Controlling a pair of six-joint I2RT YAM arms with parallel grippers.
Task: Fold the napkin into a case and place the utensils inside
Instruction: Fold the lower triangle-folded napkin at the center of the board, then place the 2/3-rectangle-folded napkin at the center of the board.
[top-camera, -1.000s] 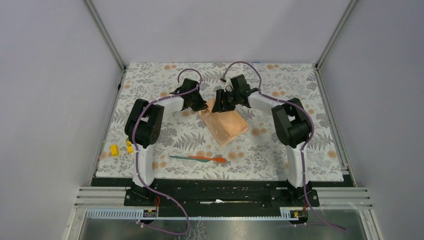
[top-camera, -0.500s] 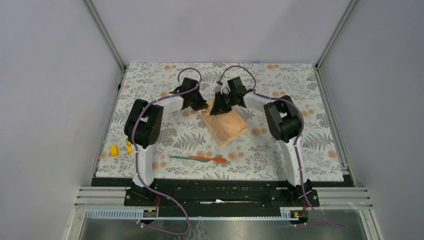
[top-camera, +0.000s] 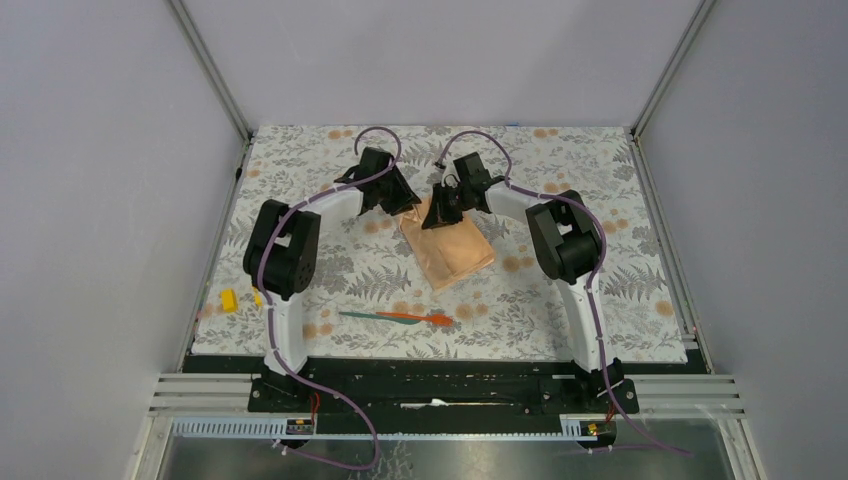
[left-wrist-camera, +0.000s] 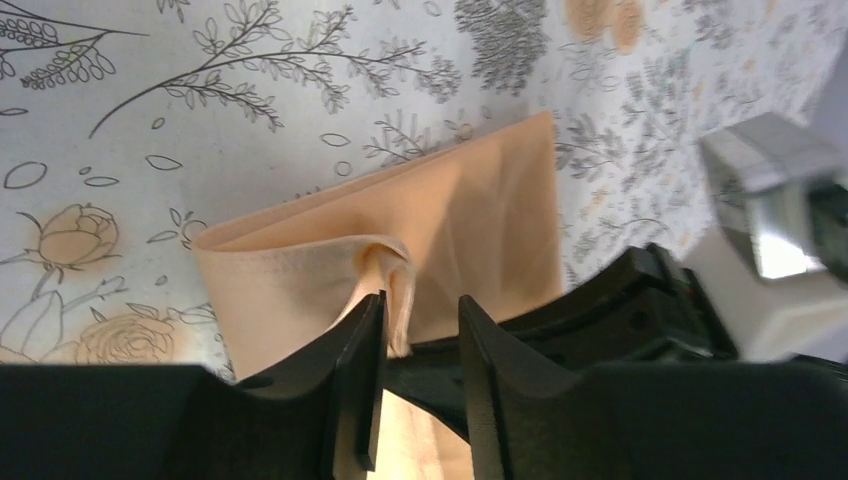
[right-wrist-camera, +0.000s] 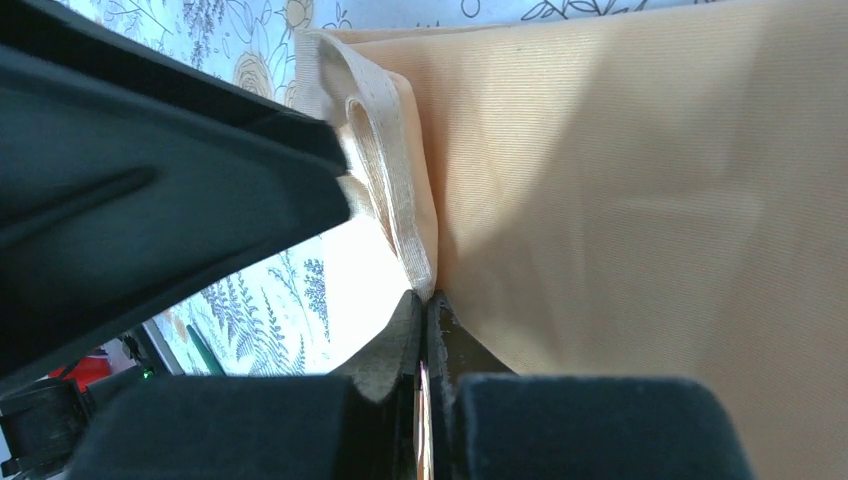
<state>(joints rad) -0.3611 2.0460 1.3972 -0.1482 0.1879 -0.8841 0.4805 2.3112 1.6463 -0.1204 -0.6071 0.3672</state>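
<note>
Pressing the right jaws fully together on a looped edge of the napkin (right-wrist-camera: 650, 200), pinching the cloth right at the tips. Holding the left jaws a narrow gap apart, clamping nothing, with a puckered fold of the same cloth brushing the inner face of 1 of the fingers (left-wrist-camera: 355, 380). Working at the napkin's far end with both pairs of jaws, reaching in from the left and from the right, nearly touching each other. Lying folded into a layered oblong on the middle of the counter, slanting from far left to near right, flat on the grey floral tablecloth (top-camera: 560, 160). Leaving the 2 utensils nearer the front edge, well apart from the napkin, in 1 line: a teal one (top-camera: 362, 314) and an orange-red one (top-camera: 425, 318), ends meeting or overlapping, impossible to tell which. Leaving 1 small yellow block (top-camera: 229, 299) at the tablecloth's left edge.
</note>
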